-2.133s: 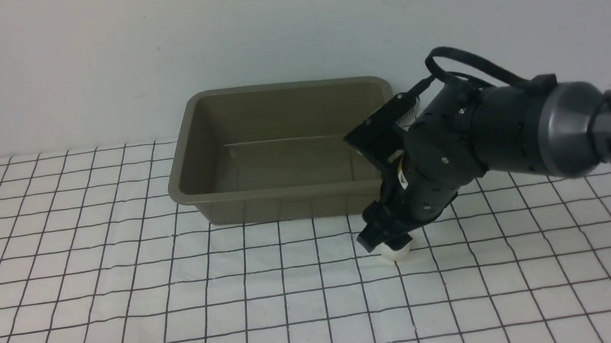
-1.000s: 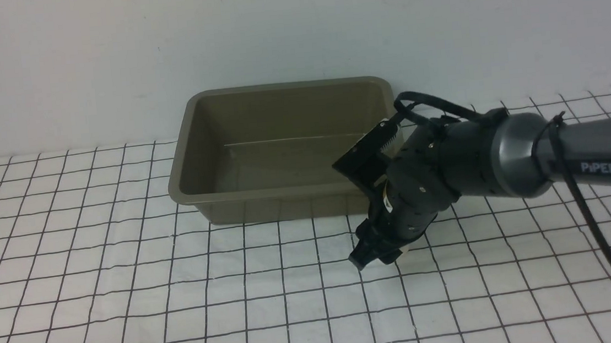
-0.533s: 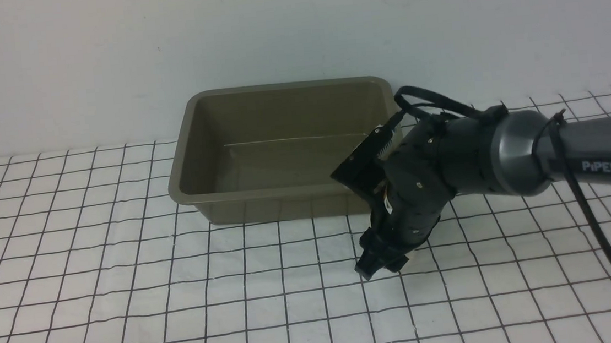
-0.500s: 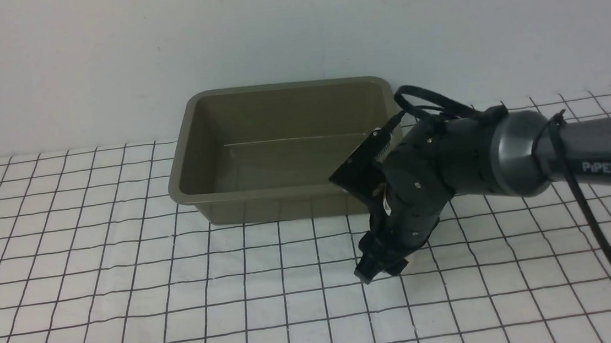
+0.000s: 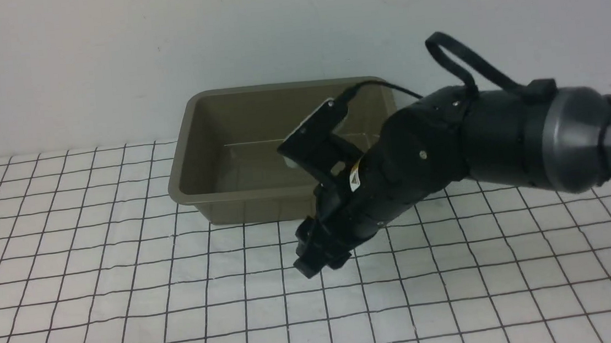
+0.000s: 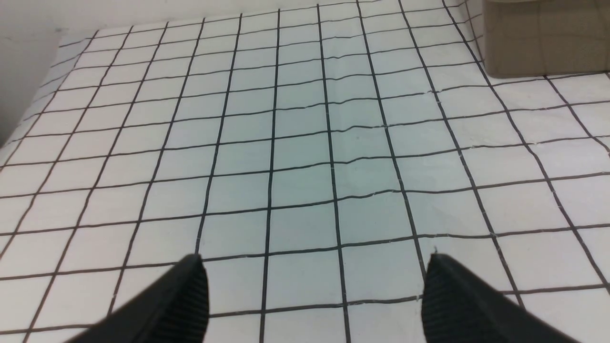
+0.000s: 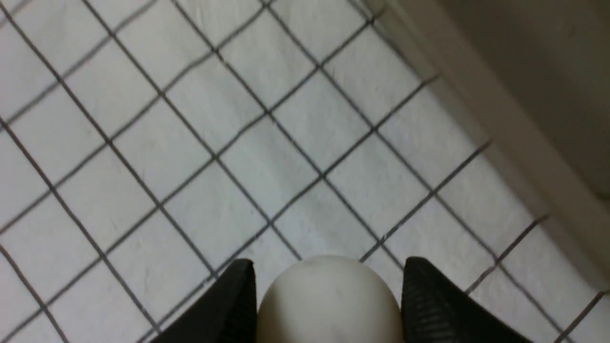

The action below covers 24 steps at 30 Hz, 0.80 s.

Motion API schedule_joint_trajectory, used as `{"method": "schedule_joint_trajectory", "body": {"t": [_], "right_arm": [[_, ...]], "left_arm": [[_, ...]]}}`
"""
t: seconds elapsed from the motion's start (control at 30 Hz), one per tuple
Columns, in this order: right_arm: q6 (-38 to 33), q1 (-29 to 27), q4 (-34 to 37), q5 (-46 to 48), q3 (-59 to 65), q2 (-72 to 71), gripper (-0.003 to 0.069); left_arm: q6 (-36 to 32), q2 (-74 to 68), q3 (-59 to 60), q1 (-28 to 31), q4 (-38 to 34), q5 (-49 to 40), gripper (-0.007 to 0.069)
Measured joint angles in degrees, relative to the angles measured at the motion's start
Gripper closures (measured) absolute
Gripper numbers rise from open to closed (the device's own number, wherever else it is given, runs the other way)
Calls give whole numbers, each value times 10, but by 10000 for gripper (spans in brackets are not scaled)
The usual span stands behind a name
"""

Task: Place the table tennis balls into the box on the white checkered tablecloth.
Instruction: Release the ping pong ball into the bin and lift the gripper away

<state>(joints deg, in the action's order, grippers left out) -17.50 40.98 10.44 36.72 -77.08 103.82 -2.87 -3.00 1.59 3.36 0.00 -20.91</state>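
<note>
In the right wrist view my right gripper (image 7: 328,286) is shut on the white table tennis ball (image 7: 329,300), which sits between both fingertips. In the front view the right gripper (image 5: 321,261) hangs above the white checkered tablecloth (image 5: 101,300), just in front of the olive-grey box (image 5: 230,194); the ball is hidden by the gripper there. The box's rim (image 7: 500,143) runs along one side of the right wrist view. My left gripper (image 6: 314,281) is open and empty above the cloth; the box's corner (image 6: 543,43) shows far off in that view.
A plain white wall (image 5: 107,56) stands right behind the box. The cloth (image 6: 286,143) covers the whole table surface in view. The right arm (image 5: 501,132) reaches in from the right, over the box's front right corner.
My right gripper has lifted off the cloth with the ball and moved left and up, toward the box's front wall. The box has not moved.
</note>
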Motion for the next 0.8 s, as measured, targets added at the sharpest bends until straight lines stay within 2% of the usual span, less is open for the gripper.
{"method": "schedule_joint_trajectory", "body": {"t": [0.4, 0.6, 0.8], "right_arm": [[14, -9, -58, -11, -86, 1, 300], [56, -58, -111, -19, -150, 41, 300], [69, -101, -119, -47, -173, 124, 300]], "left_arm": [[0, 0, 0, 0, 0, 0, 83], [0, 0, 0, 0, 0, 0, 83], [0, 0, 0, 0, 0, 0, 83]]}}
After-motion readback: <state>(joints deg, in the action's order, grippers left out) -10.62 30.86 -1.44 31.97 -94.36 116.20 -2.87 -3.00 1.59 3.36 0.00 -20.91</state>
